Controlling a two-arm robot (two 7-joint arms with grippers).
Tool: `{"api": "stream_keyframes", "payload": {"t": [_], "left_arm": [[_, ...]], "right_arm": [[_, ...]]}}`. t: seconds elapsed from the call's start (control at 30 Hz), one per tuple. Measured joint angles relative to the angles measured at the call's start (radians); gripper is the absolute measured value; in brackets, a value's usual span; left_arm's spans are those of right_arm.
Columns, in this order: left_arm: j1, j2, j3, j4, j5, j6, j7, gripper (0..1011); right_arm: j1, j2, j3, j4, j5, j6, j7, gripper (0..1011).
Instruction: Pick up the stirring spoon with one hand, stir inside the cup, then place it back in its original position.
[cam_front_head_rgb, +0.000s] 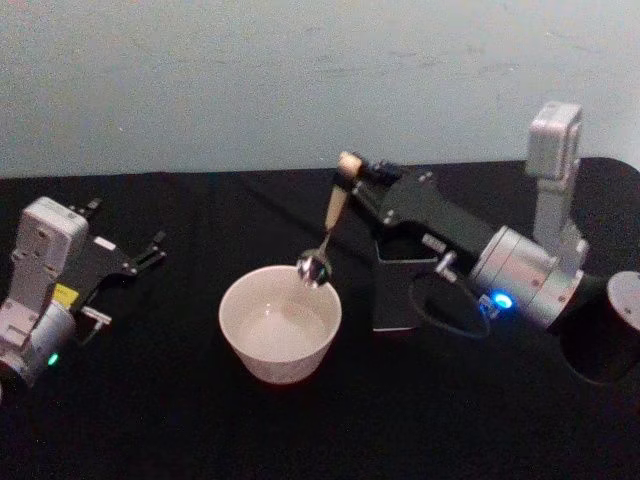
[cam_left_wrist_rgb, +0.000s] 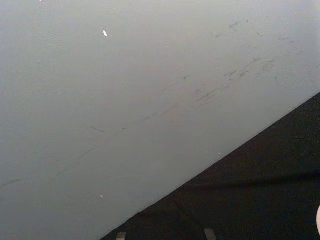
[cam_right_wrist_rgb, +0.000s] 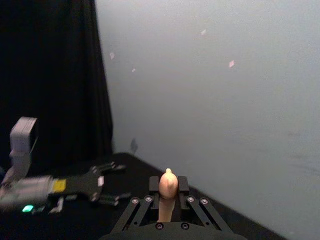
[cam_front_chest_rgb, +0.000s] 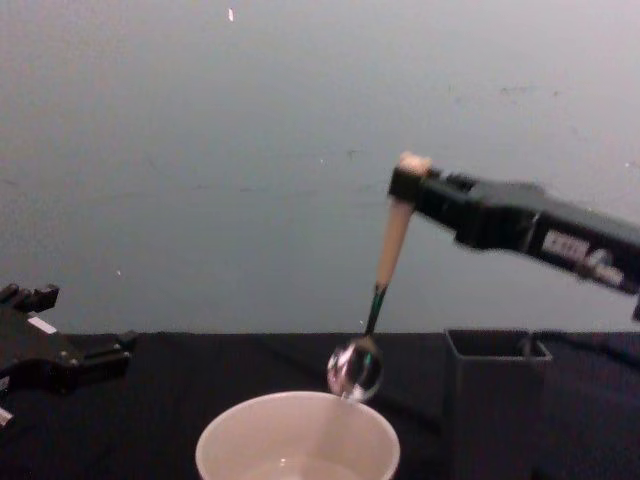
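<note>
The black table (cam_front_head_rgb: 150, 420) is carrying everything, with the cream cup (cam_front_head_rgb: 280, 365) sitting near its middle and the dark square-mouthed holder (cam_front_head_rgb: 400, 295) standing just beside it on the robot's right. The holder's mouth is showing nothing inside in the chest view, so the pick-up looks done.

The right hand (cam_front_head_rgb: 352, 172) is reaching in over the holder and clamping the stirring spoon (cam_front_head_rgb: 328, 228) near the top of its handle. The spoon is hanging tilted, its metal bowl end hovering just above the cup's far rim and not yet dipping inside. Judging from that, the stirring is about to begin, and returning the spoon to the holder is waiting after it.

The left hand (cam_front_head_rgb: 125, 228) is lying idle at the table's left side, fingers spread and gripping nothing.

A yellow label (cam_front_head_rgb: 65, 295) is showing on the left arm and a white strip (cam_front_chest_rgb: 565, 245) on the right hand; their writing is too small to read.
</note>
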Motion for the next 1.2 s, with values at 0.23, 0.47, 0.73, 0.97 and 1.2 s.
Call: {"api": "stream_keyframes", "payload": {"t": [0.23, 0.47, 0.73, 0.97, 1.2], "left_arm": [[0.0, 0.0, 0.0, 0.0, 0.0, 0.0, 0.0, 1001], [0.0, 0.0, 0.0, 0.0, 0.0, 0.0, 0.0, 1001], [0.0, 0.0, 0.0, 0.0, 0.0, 0.0, 0.0, 1001], [0.0, 0.0, 0.0, 0.0, 0.0, 0.0, 0.0, 1001], [0.0, 0.0, 0.0, 0.0, 0.0, 0.0, 0.0, 1001]], "right_arm": [[0.003, 0.001, -0.046, 0.021, -0.036, -0.005, 0.026, 212], [0.006, 0.008, -0.083, 0.034, -0.077, -0.007, 0.046, 212], [0.015, 0.001, -0.118, 0.056, -0.1, -0.004, 0.07, 212], [0.031, -0.022, -0.142, 0.089, -0.108, 0.005, 0.081, 212], [0.062, -0.061, -0.159, 0.147, -0.111, 0.008, 0.084, 212]]}}
